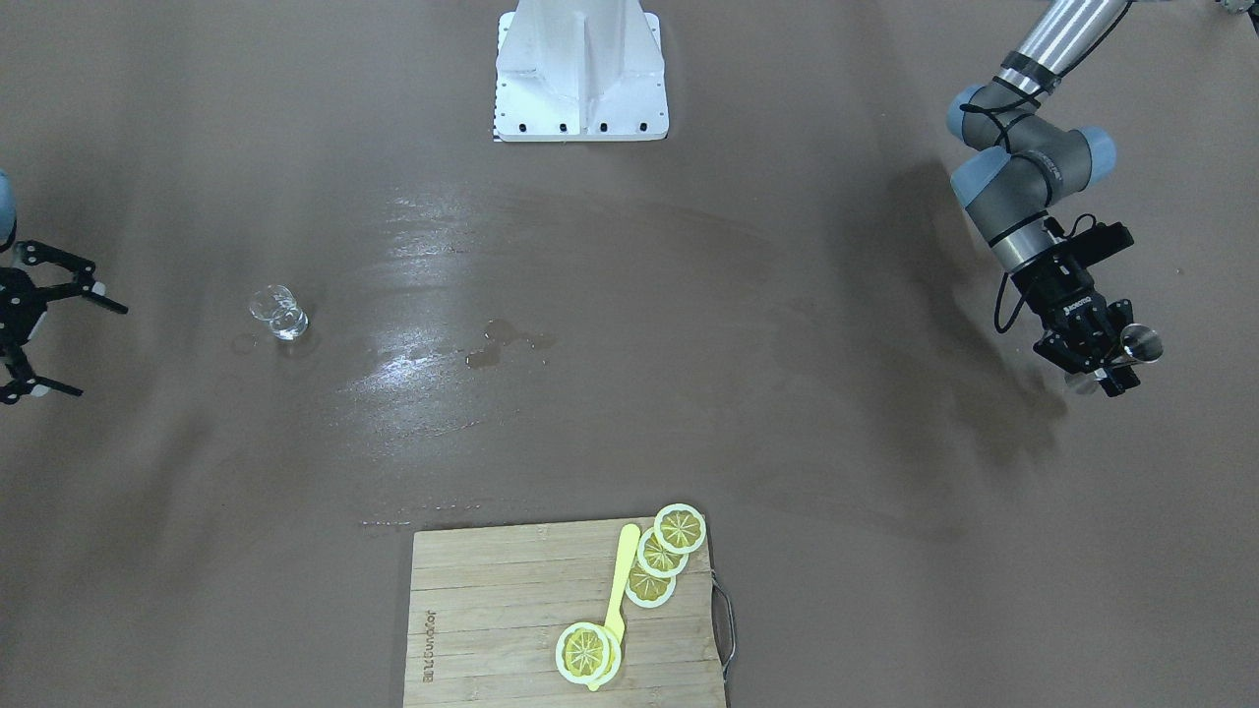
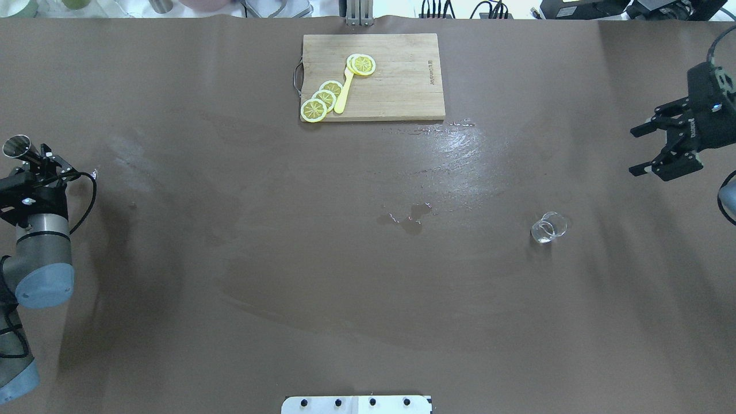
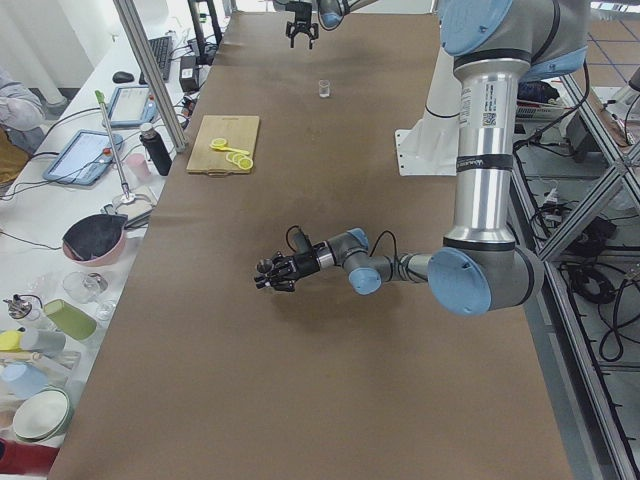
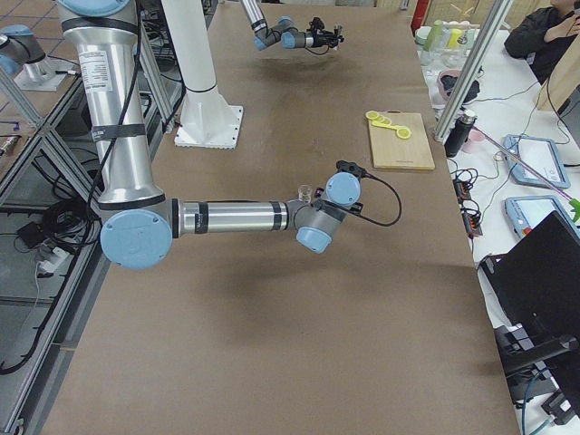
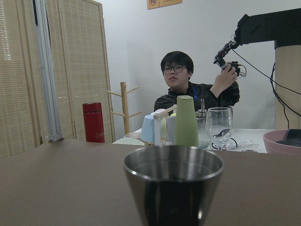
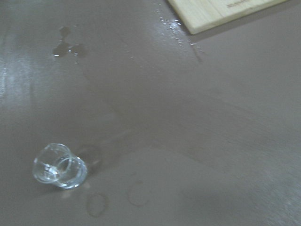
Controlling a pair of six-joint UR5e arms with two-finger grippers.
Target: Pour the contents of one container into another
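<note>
the left hand [image 2: 35, 162] is clenched on a conical polished steel cup [image 2: 14, 146], which it holds at the far 9 o'clock edge of the brown desk [image 2: 230, 287] in the overhead view and, judging by the shadow beneath, off the surface. the left wrist view shows the cup mouth-up and level. its contents cannot be told. the receiving vessel, judged to be the small clear glass tumbler [image 2: 549, 227], stands upright at about 3 o'clock of the desk's centre, well apart from the cup, with most of the desk between them. whether it holds any liquid cannot be told. the right hand [image 2: 635, 150] hangs released with fingers spread, grasping nothing, at roughly 2 o'clock of the tumbler and apart from it. a small wet puddle [image 2: 411, 217] lies near the desk's centre, at 9 o'clock of the tumbler. a wooden cutting board [image 2: 397, 86] carrying yellow lemon slices [image 2: 325, 98] and a yellow plastic knife [image 2: 345, 92] sits at 12 o'clock, uninvolved. judgement: the source is grasped. only setting it down and letting go are left, so the task is at a late stage with no pour under way.
</note>
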